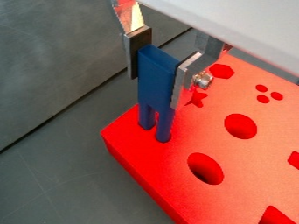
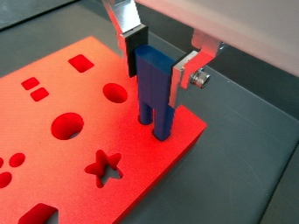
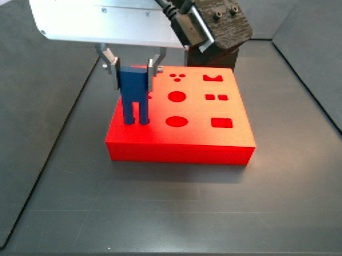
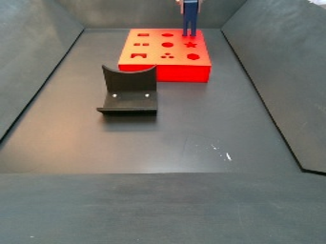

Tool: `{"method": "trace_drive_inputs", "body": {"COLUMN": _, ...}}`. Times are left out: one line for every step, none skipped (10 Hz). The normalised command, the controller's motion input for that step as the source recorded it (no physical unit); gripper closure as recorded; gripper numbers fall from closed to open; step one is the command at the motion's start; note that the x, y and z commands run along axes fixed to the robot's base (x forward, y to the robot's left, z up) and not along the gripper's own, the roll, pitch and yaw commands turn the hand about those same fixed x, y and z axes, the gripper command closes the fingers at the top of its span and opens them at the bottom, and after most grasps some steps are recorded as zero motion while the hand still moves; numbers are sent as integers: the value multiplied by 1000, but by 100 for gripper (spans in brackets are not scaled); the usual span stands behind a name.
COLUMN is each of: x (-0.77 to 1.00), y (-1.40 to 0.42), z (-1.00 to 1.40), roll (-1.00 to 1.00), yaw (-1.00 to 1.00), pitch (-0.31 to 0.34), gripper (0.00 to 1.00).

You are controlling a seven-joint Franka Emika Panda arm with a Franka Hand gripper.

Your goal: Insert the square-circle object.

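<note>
One pincer (image 1: 162, 59) grips one square-circle object (image 1: 153, 92), prongs on one red block (image 1: 222, 166).

Bright blue piece (image 1: 155, 83); red block (image 3: 181, 125) patterned with cut-out shapes, among them circles, squares and a star; silver gripper (image 2: 156, 63) plates with dark pads above the block; black fixture (image 4: 129, 91); dark grey counter (image 4: 166, 143).

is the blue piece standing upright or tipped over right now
Upright. The end effector grips the blue piece at a corner of the red block, prongs pointing straight down onto the block's top.
</note>
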Motion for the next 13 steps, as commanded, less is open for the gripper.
{"method": "trace_drive_inputs", "body": {"x": 0, "y": -49, "z": -457, "roll": 11, "yaw": 23, "pitch": -63, "gripper": 100}}
{"method": "trace_drive_inputs", "body": {"x": 26, "y": -23, "z": -651, "roll": 0, "yaw": 3, "pitch": -103, "gripper": 100}}
{"method": "trace_drive_inputs", "body": {"x": 0, "y": 0, "z": -737, "roll": 23, "yaw": 0, "pitch": -99, "gripper": 100}}
{"method": "trace_drive_inputs", "body": {"x": 0, "y": 0, "z": -803, "roll": 90, "yaw": 0, "pitch": -74, "gripper": 100}}
{"method": "trace_drive_inputs", "body": {"x": 0, "y": 0, "z": -840, "roll": 133, "yaw": 29, "pitch": -66, "gripper": 100}}
{"method": "trace_drive_inputs", "body": {"x": 0, "y": -6, "z": -946, "roll": 129, "yaw": 43, "pitch": -104, "gripper": 100}}
{"method": "trace_drive_inputs", "body": {"x": 0, "y": -40, "z": -957, "roll": 107, "yaw": 37, "pitch": -111, "gripper": 100}}
{"method": "trace_drive_inputs", "body": {"x": 0, "y": -49, "z": -991, "roll": 104, "yaw": 40, "pitch": -100, "gripper": 100}}
{"method": "trace_drive_inputs", "body": {"x": 0, "y": -49, "z": -1000, "roll": 107, "yaw": 46, "pitch": -81, "gripper": 100}}
{"method": "trace_drive_inputs", "body": {"x": 0, "y": -66, "z": -1000, "roll": 77, "yaw": 51, "pitch": -69, "gripper": 100}}
{"method": "trace_drive_inputs", "body": {"x": 0, "y": -91, "z": -1000, "roll": 44, "yaw": 34, "pitch": -66, "gripper": 100}}
{"method": "trace_drive_inputs", "body": {"x": 0, "y": -117, "z": -1000, "roll": 34, "yaw": 17, "pitch": -66, "gripper": 100}}
{"method": "trace_drive_inputs", "body": {"x": 0, "y": -131, "z": -1000, "roll": 29, "yaw": 9, "pitch": -64, "gripper": 100}}
